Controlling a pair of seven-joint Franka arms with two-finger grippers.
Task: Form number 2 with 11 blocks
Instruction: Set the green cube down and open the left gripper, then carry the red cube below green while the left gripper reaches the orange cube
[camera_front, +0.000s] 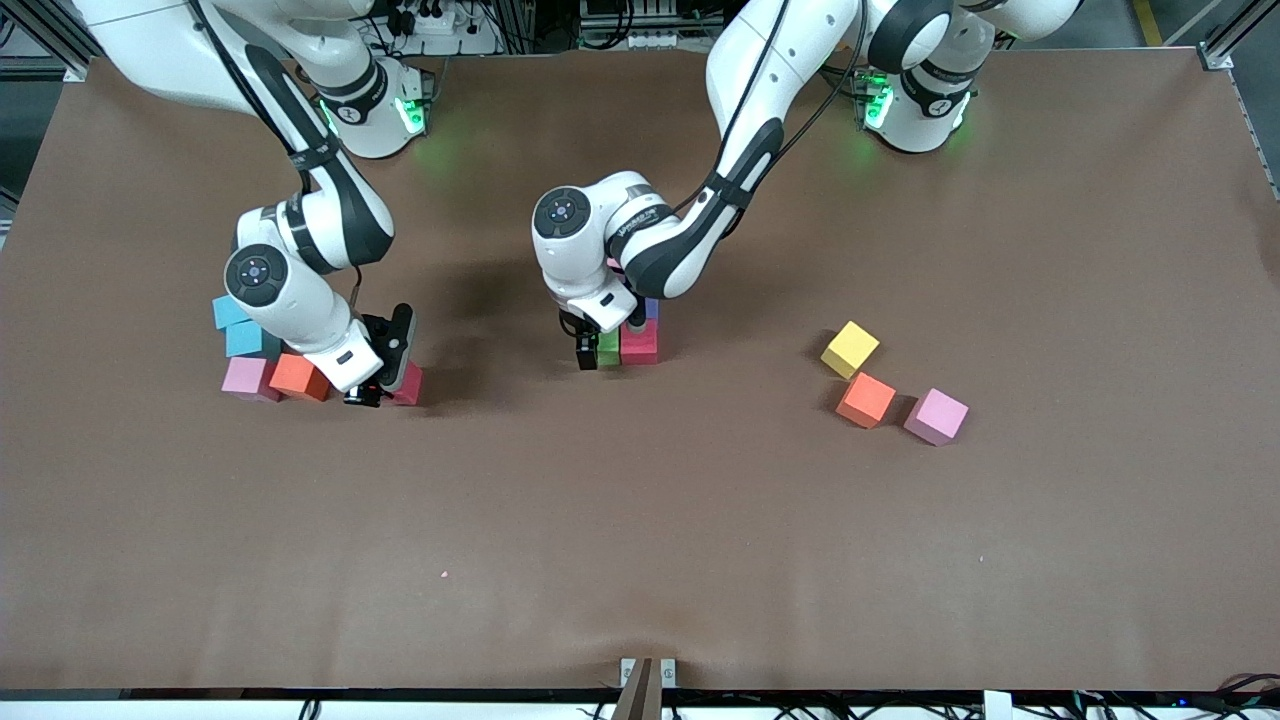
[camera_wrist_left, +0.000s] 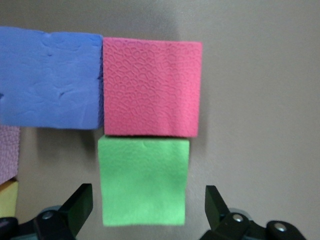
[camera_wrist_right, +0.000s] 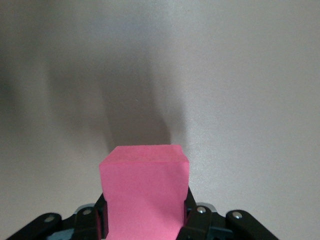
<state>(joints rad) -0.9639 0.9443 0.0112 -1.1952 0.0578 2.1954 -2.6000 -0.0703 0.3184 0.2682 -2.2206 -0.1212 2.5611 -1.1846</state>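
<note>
The number 2 (camera_front: 628, 338) is partly formed in the middle of the surface (camera_front: 640, 540), under the left arm's wrist: the left wrist view is showing a purple cube (camera_wrist_left: 49, 79) touching a red cube (camera_wrist_left: 152, 89), with a green cube (camera_wrist_left: 143, 181) touching the red one, and slivers of a pink and a yellow cube at the edge. About half of the digit is, by my judgement, still waiting to be built. Loose blocks are lying toward each end: a yellow block (camera_front: 850, 349), an orange block (camera_front: 866, 399) and a pink block (camera_front: 936, 416) toward the left arm's end; a pink one (camera_front: 247, 378), an orange one (camera_front: 298, 377) and two cyan cubes (camera_front: 240, 328) toward the right arm's. The left gripper (camera_wrist_left: 149, 207) is standing with fingers spread wide on either side of the green cube, clear of it. The right gripper (camera_wrist_right: 145, 220) is clamping a red block (camera_wrist_right: 144, 192), low beside that pile
</note>
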